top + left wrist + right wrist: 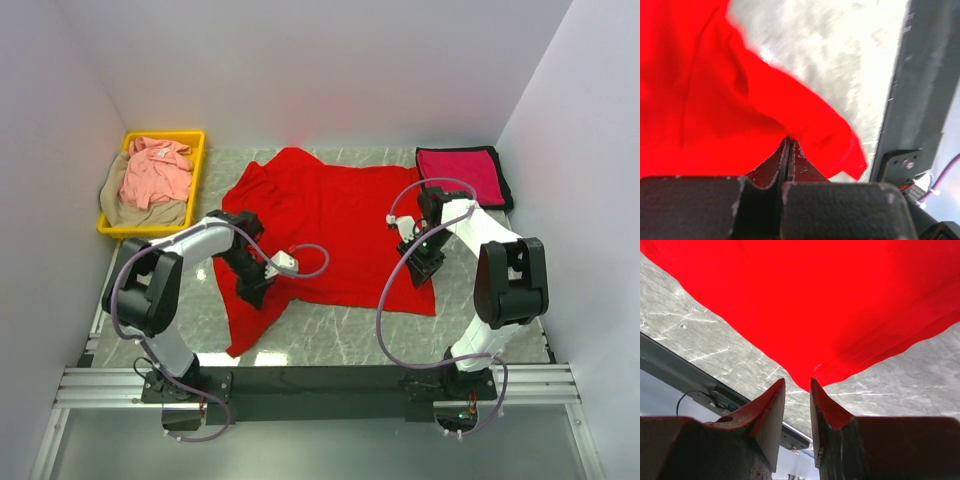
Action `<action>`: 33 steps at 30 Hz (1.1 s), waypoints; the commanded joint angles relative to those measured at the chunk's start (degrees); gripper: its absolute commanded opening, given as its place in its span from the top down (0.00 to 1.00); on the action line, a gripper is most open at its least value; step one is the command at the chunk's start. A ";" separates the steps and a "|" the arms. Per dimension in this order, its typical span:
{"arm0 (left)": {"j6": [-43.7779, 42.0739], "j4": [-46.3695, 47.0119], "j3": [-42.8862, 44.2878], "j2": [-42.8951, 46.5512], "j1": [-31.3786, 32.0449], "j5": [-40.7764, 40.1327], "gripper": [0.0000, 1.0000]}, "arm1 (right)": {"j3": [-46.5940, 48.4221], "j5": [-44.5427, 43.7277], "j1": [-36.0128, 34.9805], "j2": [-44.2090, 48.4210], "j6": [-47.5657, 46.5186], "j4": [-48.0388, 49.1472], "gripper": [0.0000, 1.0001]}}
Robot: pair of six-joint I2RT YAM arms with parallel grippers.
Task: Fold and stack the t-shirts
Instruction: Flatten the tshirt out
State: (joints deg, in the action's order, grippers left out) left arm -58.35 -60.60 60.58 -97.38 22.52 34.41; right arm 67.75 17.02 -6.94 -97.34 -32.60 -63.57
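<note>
One bright red t-shirt [340, 215] lies spread on the table [345, 340] from above. Left wrist: my left gripper [789, 142] is pinched shut on its edge, to lift a fold. Right wrist: my right gripper [797, 385] stands parted, hem corner at its tips, ungripped.

The table [340, 340] is grey stone with thin white lines. A big red t-shirt [330, 215] lies spread out in the middle, a bit crumpled on its left side. A dark pink t-shirt [460, 172] lies folded in a neat square at the far right corner. A yellow bin [165, 135] sits at the far left corner.
</note>
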 commanded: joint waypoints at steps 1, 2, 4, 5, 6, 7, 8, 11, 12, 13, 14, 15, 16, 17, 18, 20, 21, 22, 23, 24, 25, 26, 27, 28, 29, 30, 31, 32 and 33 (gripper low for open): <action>1.65 -1.37 2.08 2.64 4.79 5.22 0.99 | 0.28 0.21 0.26 0.48 0.52 -0.06 0.66; 2.44 -0.76 2.09 2.64 6.03 5.57 0.99 | 0.19 0.30 0.26 0.57 0.52 -0.06 0.66; 4.46 0.30 2.44 2.03 8.49 6.71 0.99 | -0.07 0.30 0.17 0.49 0.52 0.11 0.66; 5.25 2.31 2.70 1.50 11.20 6.89 0.99 | -0.07 0.30 0.17 0.22 0.52 0.11 0.66; 7.26 3.28 2.88 0.10 12.53 7.07 0.99 | -0.07 0.47 0.08 0.13 0.69 0.20 0.66; 8.15 5.12 3.75 -0.61 14.98 7.59 0.99 | 0.02 0.56 0.17 0.05 0.78 0.20 0.67; 9.12 6.01 4.28 -1.31 16.14 7.77 0.99 | 0.37 0.65 0.08 -0.22 0.96 0.20 0.67; 12.11 8.64 6.30 -4.04 19.66 8.04 0.98 | 1.16 0.74 -0.09 -0.48 1.22 -0.15 0.67; 13.42 8.92 6.83 -4.56 20.10 8.30 0.89 | 1.33 0.65 -0.18 -0.48 1.31 -0.15 0.67; 13.78 9.01 7.88 -4.40 20.45 8.74 0.81 | 1.51 0.48 -0.27 -0.48 1.48 -0.06 0.66; 14.48 9.35 8.41 -3.96 20.45 9.35 0.74 | 1.77 0.47 -0.27 -0.66 1.57 -0.06 0.66; 15.01 8.75 8.94 -2.56 20.45 9.62 0.67 | 1.95 0.47 -0.27 -0.92 1.57 -0.06 0.66; 14.76 7.70 9.99 -1.68 20.37 9.79 0.64 | 2.04 0.65 -0.44 -1.01 1.66 -0.06 0.66; 14.23 6.82 10.35 -0.63 20.28 10.14 0.61 | 2.21 0.74 -0.62 -1.36 1.66 -0.06 0.66; 13.88 4.98 10.61 1.82 19.93 10.76 0.58 | 2.30 0.65 -0.62 -1.45 1.66 0.03 0.66; 12.91 2.78 10.44 4.03 17.74 11.72 0.54 | 2.39 0.91 -0.97 -1.89 1.84 0.20 0.66; 12.65 0.85 9.92 5.70 16.60 11.82 0.54 | 2.39 0.91 -1.06 -1.98 1.92 0.20 0.66; 12.82 0.40 9.39 6.32 12.85 11.99 0.55 | 2.39 0.91 -1.58 -1.98 2.10 0.55 0.66; 12.91 -0.04 8.78 6.85 10.29 11.91 0.55 | 2.13 0.91 -1.76 -1.98 2.28 0.81 0.66; 12.82 0.04 7.46 7.38 7.74 9.73 0.55 | 2.04 0.91 -2.11 -2.06 2.45 1.08 0.66; 12.99 1.69 6.75 7.47 3.19 7.45 0.56 | 1.78 0.83 -2.64 -2.33 3.15 1.43 0.66; 13.95 3.10 6.05 7.47 1.14 4.73 0.57 | 1.69 0.74 -3.60 -2.76 3.50 1.52 0.66; 13.79 4.25 5.09 7.21 -0.71 -0.09 0.58 | 1.51 0.30 -4.22 -2.94 4.20 1.78 0.66; 13.61 5.39 4.73 7.03 -4.64 -1.79 0.58 | 1.16 -0.22 -4.83 -3.29 4.56 2.39 0.67; 15.00 8.36 4.47 6.77 -6.33 -3.98 0.58 | 0.73 -0.75 -5.79 -4.25 5.00 2.92 0.66; 15.36 9.87 4.29 5.81 -7.92 -5.57 0.59 | 0.55 -2.15 -6.24 -4.70 5.44 3.36 0.67; 15.63 10.93 4.55 5.37 -10.37 -8.80 0.60 | 0.46 -2.95 -6.51 -5.22 6.40 4.41 0.67; 17.37 14.16 4.72 4.84 -11.26 -10.75 0.60 | 0.46 -4.17 -6.86 -6.45 7.02 4.86 0.67; 17.65 15.24 4.64 3.79 -12.84 -12.16 0.60 | 0.63 -5.84 -7.03 -7.15 8.07 5.29 0.68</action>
State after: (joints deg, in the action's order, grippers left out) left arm -43.18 -51.57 65.32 -92.31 12.08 30.00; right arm 67.94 15.35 -13.26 -102.65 -27.70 -60.77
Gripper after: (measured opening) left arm 0.403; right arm 0.329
